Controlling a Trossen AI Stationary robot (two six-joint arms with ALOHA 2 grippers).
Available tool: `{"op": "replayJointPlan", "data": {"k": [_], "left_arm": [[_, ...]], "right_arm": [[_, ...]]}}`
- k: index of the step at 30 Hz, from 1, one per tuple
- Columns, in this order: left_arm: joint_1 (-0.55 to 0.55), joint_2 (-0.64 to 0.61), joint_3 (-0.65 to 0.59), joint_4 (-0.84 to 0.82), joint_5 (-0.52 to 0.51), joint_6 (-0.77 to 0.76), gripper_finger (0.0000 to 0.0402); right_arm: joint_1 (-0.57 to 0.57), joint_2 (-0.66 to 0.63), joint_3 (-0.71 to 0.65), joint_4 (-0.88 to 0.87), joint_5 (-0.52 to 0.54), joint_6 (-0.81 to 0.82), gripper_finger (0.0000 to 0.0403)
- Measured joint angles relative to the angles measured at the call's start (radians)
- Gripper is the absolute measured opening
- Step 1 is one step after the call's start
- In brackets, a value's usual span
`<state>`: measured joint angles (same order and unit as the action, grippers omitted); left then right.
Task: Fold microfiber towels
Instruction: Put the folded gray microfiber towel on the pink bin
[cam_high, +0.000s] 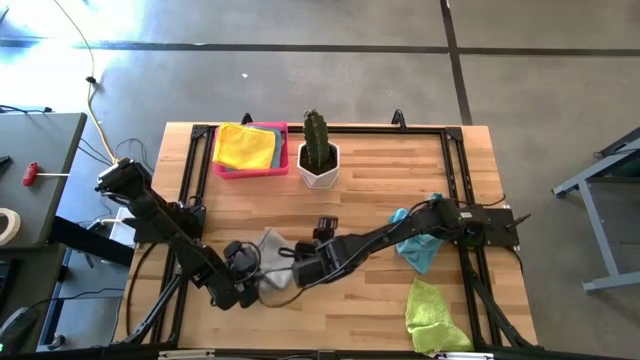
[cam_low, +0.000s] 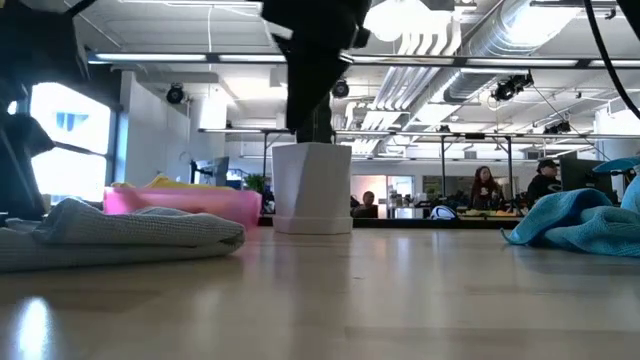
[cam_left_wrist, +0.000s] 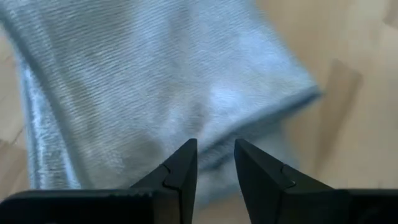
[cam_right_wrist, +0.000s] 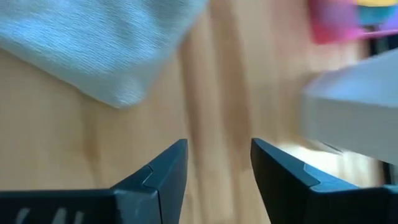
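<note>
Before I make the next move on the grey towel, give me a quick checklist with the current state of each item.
1. Grey towel lies on the table between both grippers: ok.
2. Left gripper closed on the towel's edge: ok.
3. Right gripper open over bare wood beside a towel corner, holding nothing: ok.
4. Towel folded flat: not ok, it looks bunched in the low view.
5. White planter and pink tray away from both grippers: ok.
6. Blue towel clear of the right arm: not ok, the arm passes over it.
</note>
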<state>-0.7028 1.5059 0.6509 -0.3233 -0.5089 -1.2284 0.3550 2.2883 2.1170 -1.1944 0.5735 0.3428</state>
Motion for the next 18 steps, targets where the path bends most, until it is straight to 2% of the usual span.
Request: {"op": "replayJointPlan", "data": {"k": [5, 10, 13, 18], "left_arm": [[-0.003, -0.016, 0.103, -0.176, 0.104, 0.021, 0.0097], [-0.019, -0.034, 0.173, -0.377, 0.123, -0.089, 0.0097], [-0.019, -0.061, 0.174, -0.468, 0.133, -0.167, 0.0097], [0.002, -0.101, 0.175, -0.513, 0.147, -0.245, 0.0097]], "right_arm": [[0.0, -0.059, -0.179, 0.079, 0.01, 0.018, 0.0158], [0.002, -0.179, -0.427, 0.322, -0.083, -0.013, 0.0156], [0.0, -0.286, -0.591, 0.451, -0.118, -0.028, 0.0156], [-0.001, -0.521, -0.898, 0.719, -0.118, -0.004, 0.0156]]}}
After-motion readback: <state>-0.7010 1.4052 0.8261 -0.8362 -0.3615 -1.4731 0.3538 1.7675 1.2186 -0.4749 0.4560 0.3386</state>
